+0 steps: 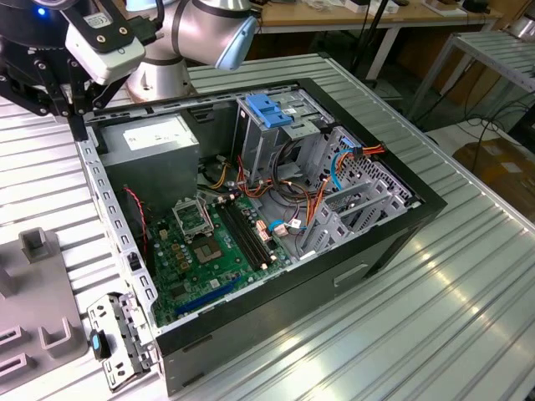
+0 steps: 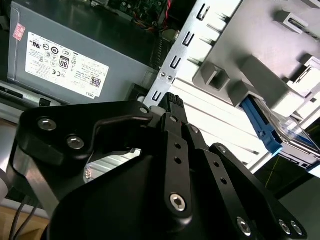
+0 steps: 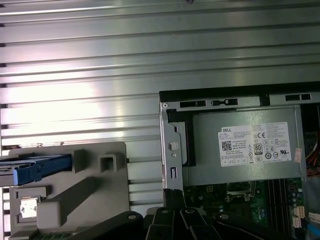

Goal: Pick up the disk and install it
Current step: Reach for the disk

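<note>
One disk (image 3: 37,168), blue-railed, sits in the grey holder (image 3: 112,200) on the desk (image 3: 100,60), at the exterior view's left of the computer case (image 1: 276,326). One tool (image 2: 171,102), clenched and empty, hangs over the case's far rim. Hazard: clenched like this, your tool would strike the disk, not straddle it.

Table (image 1: 468,276) is ribbed glossy metal, gripper (image 2: 169,102) matt black, power-supply box (image 3: 240,172) dull grey sheet metal with paper sticker (image 3: 255,145), disk (image 3: 42,169) rails smooth blue plastic.
</note>
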Tool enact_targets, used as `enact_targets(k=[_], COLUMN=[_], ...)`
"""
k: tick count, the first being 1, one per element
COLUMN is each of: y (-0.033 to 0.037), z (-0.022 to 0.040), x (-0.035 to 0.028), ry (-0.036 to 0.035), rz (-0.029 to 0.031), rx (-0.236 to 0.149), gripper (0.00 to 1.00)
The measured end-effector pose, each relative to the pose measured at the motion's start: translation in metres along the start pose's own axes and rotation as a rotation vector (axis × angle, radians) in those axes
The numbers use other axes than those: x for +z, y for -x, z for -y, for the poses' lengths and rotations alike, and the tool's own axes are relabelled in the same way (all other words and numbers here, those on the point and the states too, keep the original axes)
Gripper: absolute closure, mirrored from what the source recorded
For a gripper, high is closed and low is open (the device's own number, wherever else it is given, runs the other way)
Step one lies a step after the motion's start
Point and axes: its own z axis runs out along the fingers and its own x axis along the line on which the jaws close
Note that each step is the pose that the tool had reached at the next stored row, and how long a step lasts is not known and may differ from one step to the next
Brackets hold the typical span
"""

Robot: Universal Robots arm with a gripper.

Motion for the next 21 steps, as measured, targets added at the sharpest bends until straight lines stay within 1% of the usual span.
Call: enact_targets(k=[12, 21], y=[-0.0073, -0.0103], z=[-0.0015, -0.0014], x=[0.0009, 0.0015], ry=[0.0, -0.0001], rz=[-0.001, -0.0022], rx=[0.0, 0.0], gripper=[0.89, 0.89])
